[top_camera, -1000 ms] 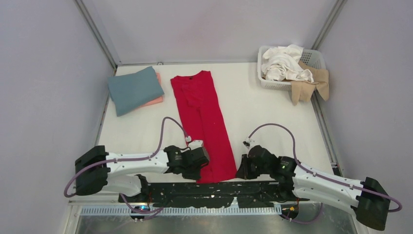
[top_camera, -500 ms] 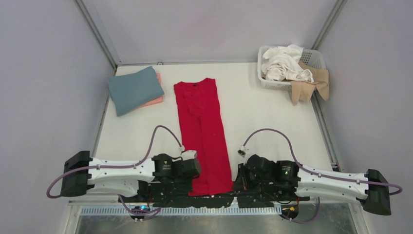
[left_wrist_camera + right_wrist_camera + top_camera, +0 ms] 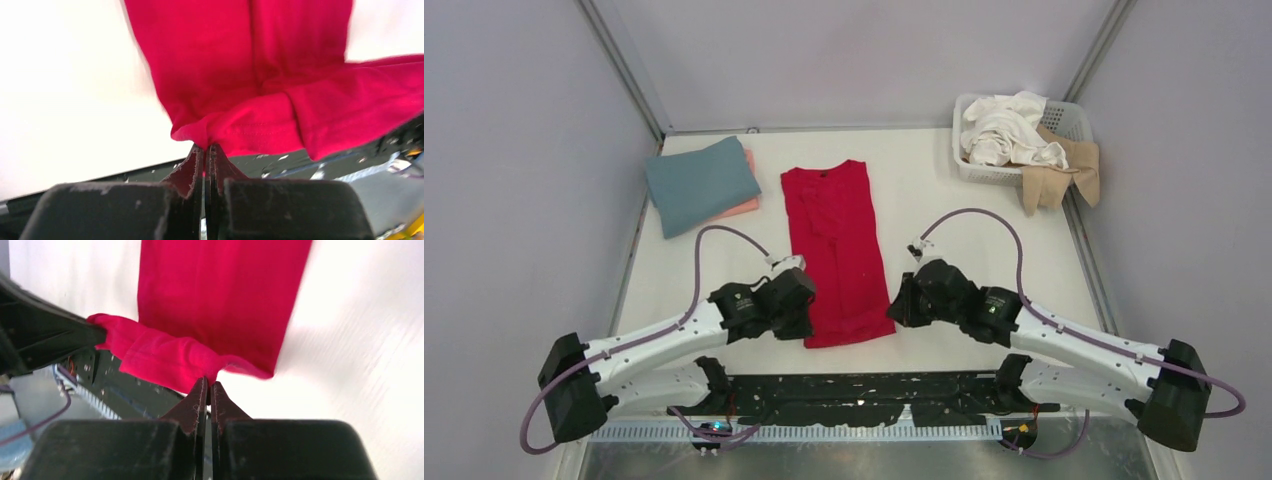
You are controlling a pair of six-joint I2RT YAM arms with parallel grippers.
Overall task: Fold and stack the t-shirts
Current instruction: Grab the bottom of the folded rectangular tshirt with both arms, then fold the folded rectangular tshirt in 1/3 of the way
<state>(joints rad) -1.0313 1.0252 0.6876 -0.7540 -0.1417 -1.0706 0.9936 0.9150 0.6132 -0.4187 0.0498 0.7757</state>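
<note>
Bright red tee (image 3: 839,250), teal tee (image 3: 699,185)

No writing, brand, number or sign can be read in any view. A small dark patch sits at the far collar of the red t-shirt (image 3: 839,250), too small to tell whether it carries print. Faint pale marks show on the black joint housings of the left arm (image 3: 742,300) and the right arm (image 3: 994,306), but none is legible.
</note>
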